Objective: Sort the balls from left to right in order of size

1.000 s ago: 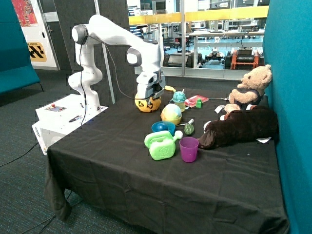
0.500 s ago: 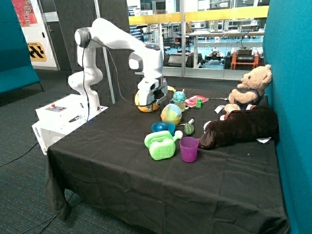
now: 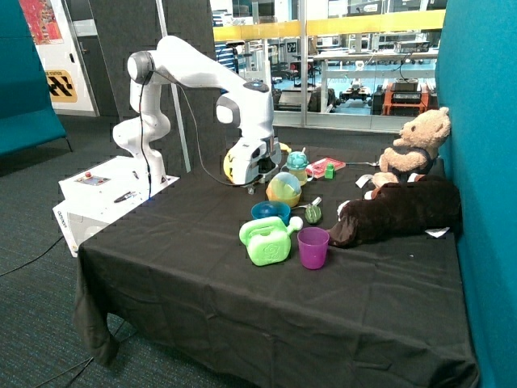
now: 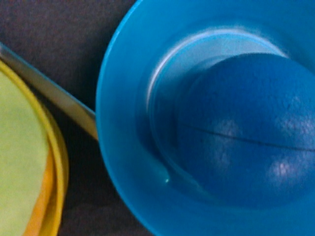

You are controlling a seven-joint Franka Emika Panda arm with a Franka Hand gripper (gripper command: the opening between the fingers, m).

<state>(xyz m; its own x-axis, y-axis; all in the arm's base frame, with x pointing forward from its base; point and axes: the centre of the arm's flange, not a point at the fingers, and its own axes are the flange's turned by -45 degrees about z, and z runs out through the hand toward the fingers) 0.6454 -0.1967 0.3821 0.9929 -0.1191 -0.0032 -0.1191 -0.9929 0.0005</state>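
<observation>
Gripper (image 3: pixel 257 166), as far as I can see, is open and empty; the large yellow-orange ball (image 3: pixel 237 164) rests on the black tablecloth (image 3: pixel 202 275) at the far side. Balls have no long axis. The pastel ball (image 3: pixel 283 186) sits in its yellow bowl (image 4: pixel 54 162); nearer me, the dark blue ball (image 4: pixel 251 132) lies in the blue bowl (image 4: pixel 123 147).

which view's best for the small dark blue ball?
Wrist view: the dark blue ball is large on the right, sitting inside the blue bowl. In the outside view only a dark patch shows in that bowl, near the green watering can.
</observation>
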